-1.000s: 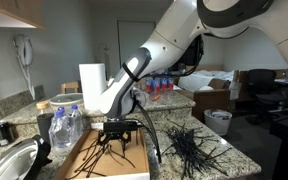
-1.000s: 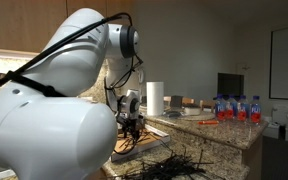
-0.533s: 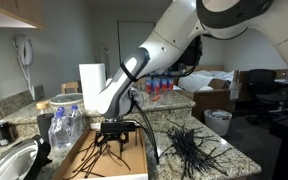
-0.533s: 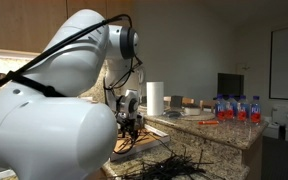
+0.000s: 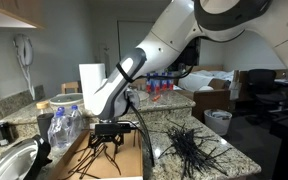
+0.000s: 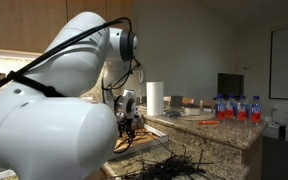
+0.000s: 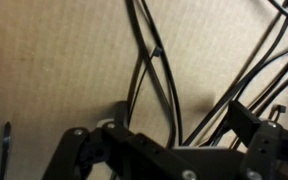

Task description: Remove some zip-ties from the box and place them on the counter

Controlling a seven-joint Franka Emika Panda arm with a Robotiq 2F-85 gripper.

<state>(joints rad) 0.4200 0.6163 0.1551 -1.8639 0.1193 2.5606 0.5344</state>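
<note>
Gripper low in box; water bottles beside; zip-tie pile on counter

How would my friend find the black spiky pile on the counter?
Start at the speckled stone counter under the big white robot arm. Beside the flat cardboard box lies a messy heap of thin black zip-ties. Unlike the ties in the box, this heap sits straight on the stone.

Water bottles flank the box; zip-ties litter the counter.
</note>
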